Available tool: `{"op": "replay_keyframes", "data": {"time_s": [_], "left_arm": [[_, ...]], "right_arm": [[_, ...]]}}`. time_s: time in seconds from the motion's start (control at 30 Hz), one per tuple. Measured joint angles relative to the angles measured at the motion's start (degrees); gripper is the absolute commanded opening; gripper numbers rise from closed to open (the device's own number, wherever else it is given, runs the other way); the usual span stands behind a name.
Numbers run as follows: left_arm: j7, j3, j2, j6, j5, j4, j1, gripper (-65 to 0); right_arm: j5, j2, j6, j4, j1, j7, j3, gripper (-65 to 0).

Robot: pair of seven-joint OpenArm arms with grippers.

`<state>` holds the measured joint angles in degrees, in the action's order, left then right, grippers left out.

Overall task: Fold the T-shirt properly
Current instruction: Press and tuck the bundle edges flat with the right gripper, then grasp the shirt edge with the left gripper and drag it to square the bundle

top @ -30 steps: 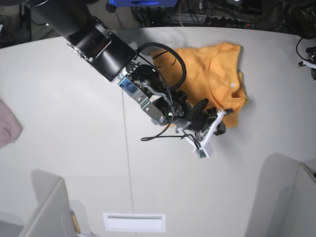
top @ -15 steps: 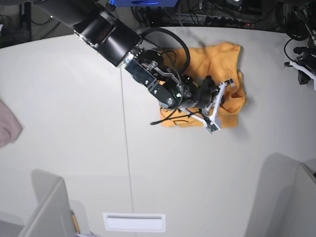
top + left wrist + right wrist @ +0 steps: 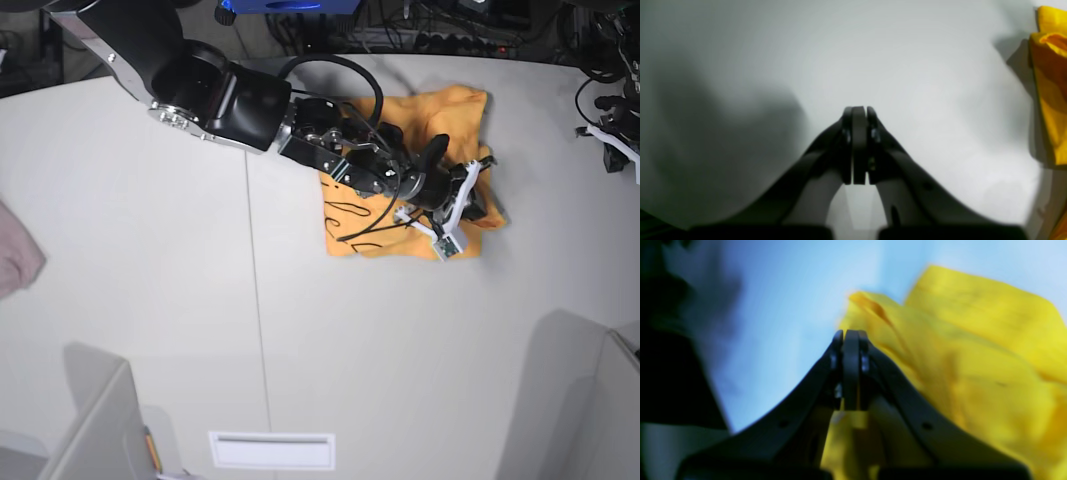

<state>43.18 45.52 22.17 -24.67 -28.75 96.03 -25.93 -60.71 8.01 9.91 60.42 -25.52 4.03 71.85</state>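
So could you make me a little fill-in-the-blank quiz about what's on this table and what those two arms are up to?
1. The T-shirt on the white table is coloured ____.
2. The right pincer, which hangs over the shirt, is ____.
3. The left pincer hangs over bare ____.
4. At the table's far left edge in the base view lies a ____ cloth.

Missing words: orange-yellow; shut; table; pink
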Motion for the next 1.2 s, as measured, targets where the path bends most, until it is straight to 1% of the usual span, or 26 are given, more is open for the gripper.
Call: {"op": "replay_keyframes", "data": {"time_s": [0.1,0.17,0.23,0.27,0.3,0.37,0.43,0.5,0.57,0.6,0.63,0.67,0.7,0.77,0.8,0.83,0.87,0.9,0.97,1.03,1.1,1.13,1.17,1.2], "left_arm": [[0.0,-0.1,-0.1,0.0,0.0,0.0,-0.1,-65.0],[0.2,-1.6,-0.7,0.7,0.1,1.2,-0.5,-65.0],[0.1,-4.1,-2.3,0.4,0.0,4.4,-2.0,-65.0],[0.1,-5.2,-3.7,0.4,0.0,6.6,-2.9,-65.0],[0.0,-6.5,-4.8,0.2,-0.2,8.3,-3.5,-65.0],[0.2,-9.2,-7.3,0.0,-0.3,10.8,-4.8,-65.0],[0.4,-10.7,-10.0,0.0,-0.2,11.9,-4.7,-65.0],[0.3,-12.0,-11.8,0.0,-0.2,12.0,-4.6,-65.0],[0.2,-13.8,-12.2,0.4,0.0,12.0,-4.7,-65.0],[0.3,-14.4,-12.3,0.4,0.0,12.0,-4.7,-60.1],[0.4,-14.8,-12.3,0.4,-0.3,12.0,-4.7,-49.7],[0.4,-14.8,-12.3,0.4,-2.1,12.0,-4.6,-40.8],[0.2,-14.6,-12.5,0.4,-5.1,12.0,-4.6,-30.1],[0.2,-14.5,-12.5,0.6,-11.4,12.0,-4.6,-13.8],[0.1,-14.4,-12.5,0.5,-13.9,12.0,-4.6,-7.9],[0.1,-14.4,-12.5,0.6,-15.8,11.9,-4.5,-3.8],[0.0,-14.6,-12.5,0.5,-16.5,11.8,-4.4,-2.0],[0.0,-15.0,-12.5,0.6,-16.5,11.3,-4.1,-1.8],[0.0,-17.8,-12.3,1.0,-16.1,9.4,-2.4,-3.1],[0.0,-20.4,-12.5,0.6,-16.4,6.1,0.0,-4.9],[-0.3,-21.0,-13.0,0.6,-16.8,2.5,1.4,-6.3],[-0.3,-20.9,-12.9,1.3,-16.7,0.5,1.9,-6.7],[-0.6,-20.8,-12.8,3.0,-16.5,-1.7,2.4,-7.2],[-1.7,-20.8,-12.6,3.3,-16.9,-2.7,2.8,-7.2]], "right_arm": [[-1.3,-0.9,0.4,3.2,0.2,0.0,-2.3,-65.0],[-1.2,-3.5,0.2,9.2,-0.1,0.0,-3.0,-65.0],[-1.1,-7.3,-0.1,15.7,-0.2,1.4,-4.5,-65.0],[-1.3,-9.6,0.1,18.8,0.1,3.5,-6.4,-65.0],[-1.4,-11.9,-0.3,21.3,0.5,4.3,-8.3,-65.0],[-0.9,-17.5,0.7,26.4,1.9,6.6,-12.3,-65.0],[-0.9,-21.7,0.8,30.3,4.5,8.7,-17.0,-65.0],[-1.0,-24.9,0.6,34.4,8.7,11.2,-21.5,-65.0],[-1.3,-27.4,-0.1,36.9,13.1,12.5,-25.6,-65.0],[-1.3,-28.9,0.0,37.9,15.3,12.9,-27.7,-65.0],[-1.2,-30.1,0.2,38.3,17.3,12.8,-29.7,-65.0],[-1.2,-31.3,0.2,38.6,19.0,12.5,-31.3,-65.0],[-1.0,-32.4,0.3,38.9,20.7,12.6,-32.8,-65.0],[-0.8,-33.7,0.6,38.9,23.3,12.5,-34.6,-65.0],[-0.9,-33.8,0.6,38.9,24.3,12.6,-35.0,-65.0],[-0.9,-33.7,0.6,38.9,25.1,12.5,-35.1,-65.0],[-1.1,-33.7,0.6,38.9,25.8,12.5,-35.1,-65.0],[-1.0,-33.6,0.5,38.9,26.4,12.6,-35.1,-65.0],[-1.0,-33.7,0.5,38.9,27.3,12.5,-35.1,-65.0],[-1.0,-33.7,0.5,38.9,27.4,12.7,-35.1,-65.0],[-1.0,-33.7,0.4,39.1,27.8,12.0,-35.4,-65.0],[-0.9,-33.7,0.4,39.2,28.1,11.9,-35.4,-65.0],[-1.0,-33.7,0.4,39.2,28.5,12.1,-35.4,-65.0],[-1.0,-33.7,0.4,39.2,28.7,12.4,-35.4,-65.0]]}}
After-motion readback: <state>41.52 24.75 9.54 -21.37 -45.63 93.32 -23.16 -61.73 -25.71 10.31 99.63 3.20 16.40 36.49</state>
